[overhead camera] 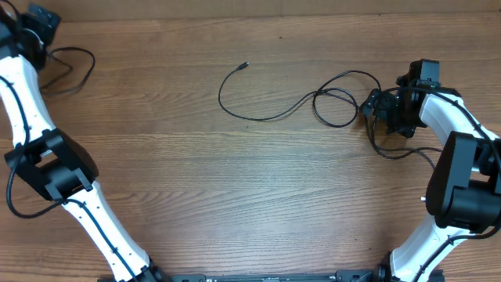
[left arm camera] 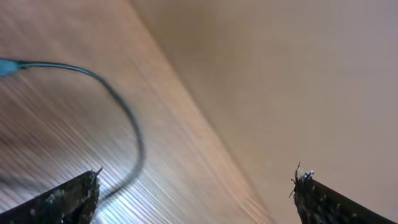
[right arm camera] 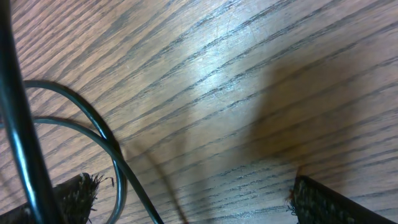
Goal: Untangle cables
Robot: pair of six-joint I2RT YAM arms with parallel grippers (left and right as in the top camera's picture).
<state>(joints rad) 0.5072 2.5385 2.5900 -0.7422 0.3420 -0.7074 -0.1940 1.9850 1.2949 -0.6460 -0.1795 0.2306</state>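
Note:
One thin black cable (overhead camera: pixel 266 117) lies across the table's middle, its plug end (overhead camera: pixel 245 66) at the upper left, and loops (overhead camera: pixel 337 106) up to my right gripper (overhead camera: pixel 374 106). In the right wrist view the gripper (right arm camera: pixel 193 186) is open, just above the wood, with two cable strands (right arm camera: pixel 102 134) crossing by its left finger. Another thin cord (overhead camera: pixel 391 153) curls below the right wrist. A third cable (overhead camera: pixel 82 66) loops at the far left near my left gripper (overhead camera: pixel 37 22). In the left wrist view that gripper (left arm camera: pixel 198 186) is open and empty, with the cable (left arm camera: pixel 127 115) curving past its left finger.
The wooden table (overhead camera: pixel 235 196) carries nothing else. The left arm's base link (overhead camera: pixel 51 164) stands at the left, the right arm's (overhead camera: pixel 466 188) at the right. The table's edge (left arm camera: pixel 205 118) runs diagonally through the left wrist view.

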